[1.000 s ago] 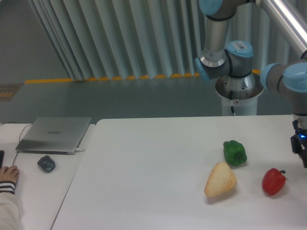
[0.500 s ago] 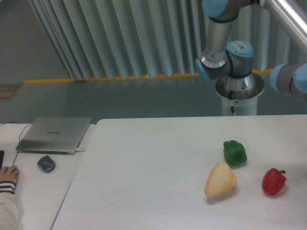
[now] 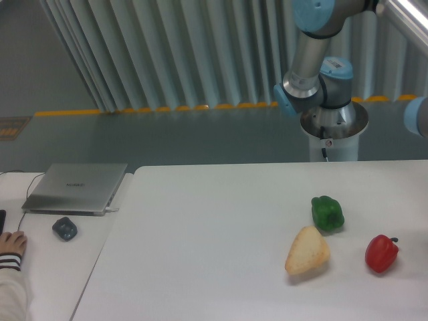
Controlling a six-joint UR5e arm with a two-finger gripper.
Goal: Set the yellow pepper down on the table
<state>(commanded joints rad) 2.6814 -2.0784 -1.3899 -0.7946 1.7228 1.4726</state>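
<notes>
The yellow pepper is out of view. The white table (image 3: 200, 241) fills the lower part of the camera view. My gripper is not in view; only the arm's base and upper links (image 3: 314, 73) show at the back right, with a blue joint (image 3: 418, 115) at the right edge.
On the table's right part lie a green pepper (image 3: 328, 213), a pale tan bread-like lump (image 3: 307, 251) and a red pepper (image 3: 381, 253). The adjoining desk at left holds a grey laptop (image 3: 77, 187), a dark mouse (image 3: 65, 229) and a person's hand (image 3: 11, 246).
My gripper, seen a second ago at the right edge above the red pepper, has left the frame. The arm's links have swung right. The objects on the table have not moved.
</notes>
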